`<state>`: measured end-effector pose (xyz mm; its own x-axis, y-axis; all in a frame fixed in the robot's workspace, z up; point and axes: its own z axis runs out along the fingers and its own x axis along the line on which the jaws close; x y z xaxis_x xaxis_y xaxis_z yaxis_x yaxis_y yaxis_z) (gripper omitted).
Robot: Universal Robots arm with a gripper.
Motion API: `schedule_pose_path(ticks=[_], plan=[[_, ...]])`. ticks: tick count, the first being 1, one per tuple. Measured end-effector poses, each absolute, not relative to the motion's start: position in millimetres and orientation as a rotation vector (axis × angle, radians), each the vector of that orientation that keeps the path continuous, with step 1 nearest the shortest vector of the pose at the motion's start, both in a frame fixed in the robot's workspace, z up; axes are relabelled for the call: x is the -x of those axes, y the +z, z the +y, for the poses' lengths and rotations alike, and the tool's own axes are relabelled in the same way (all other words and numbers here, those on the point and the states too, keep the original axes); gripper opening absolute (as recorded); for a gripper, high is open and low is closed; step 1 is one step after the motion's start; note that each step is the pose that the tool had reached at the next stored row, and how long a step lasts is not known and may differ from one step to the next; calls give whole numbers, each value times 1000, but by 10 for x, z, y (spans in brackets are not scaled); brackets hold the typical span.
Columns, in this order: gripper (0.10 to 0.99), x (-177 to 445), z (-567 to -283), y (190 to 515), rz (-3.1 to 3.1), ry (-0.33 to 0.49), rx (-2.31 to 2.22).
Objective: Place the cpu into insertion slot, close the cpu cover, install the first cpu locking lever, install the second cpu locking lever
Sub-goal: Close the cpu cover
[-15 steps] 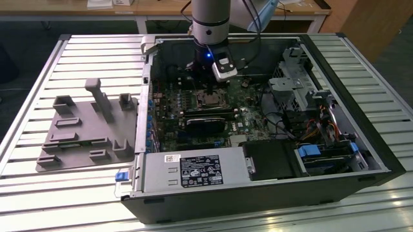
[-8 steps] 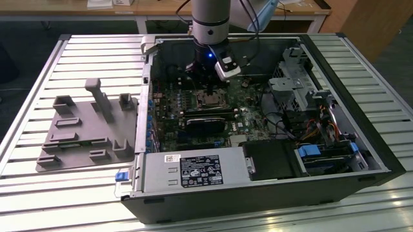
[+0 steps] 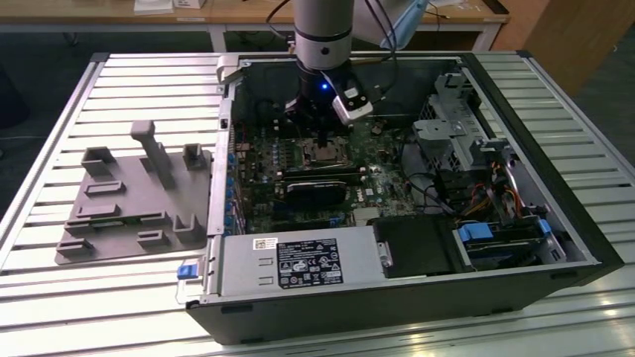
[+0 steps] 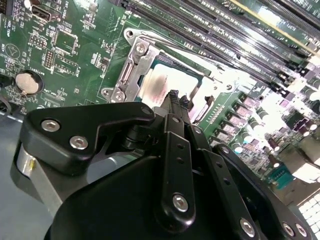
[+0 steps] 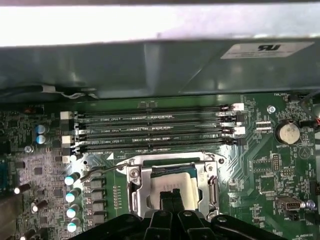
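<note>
The cpu (image 5: 170, 179) lies in the insertion slot (image 3: 323, 153) on the green motherboard, its dull silver top showing (image 4: 159, 82). The cpu cover (image 5: 136, 189) is a silver frame lying down around the chip, also seen in the second wrist view (image 4: 131, 70). A thin wire locking lever (image 5: 95, 172) sticks out beside the socket, away from the frame. My gripper (image 5: 171, 196) hangs right over the chip's middle, with its dark fingertips (image 4: 172, 96) pressed together and nothing between them. In the exterior view the gripper (image 3: 317, 134) reaches down into the open case.
Long black memory slots (image 5: 150, 131) run beside the socket, next to the case wall (image 5: 160, 65). A black card (image 3: 320, 190) lies in front of the socket. A drive cage (image 3: 451, 119) and cables stand at the exterior view's right; a grey fixture plate (image 3: 134, 201) lies outside at its left.
</note>
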<state>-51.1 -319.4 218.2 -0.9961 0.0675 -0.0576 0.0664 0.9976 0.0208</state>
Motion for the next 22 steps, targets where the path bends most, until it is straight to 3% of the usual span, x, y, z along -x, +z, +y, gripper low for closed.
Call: schedule_pose_path(ticks=[22], plan=[[102,564,-3230,2164,3080,28,-136]])
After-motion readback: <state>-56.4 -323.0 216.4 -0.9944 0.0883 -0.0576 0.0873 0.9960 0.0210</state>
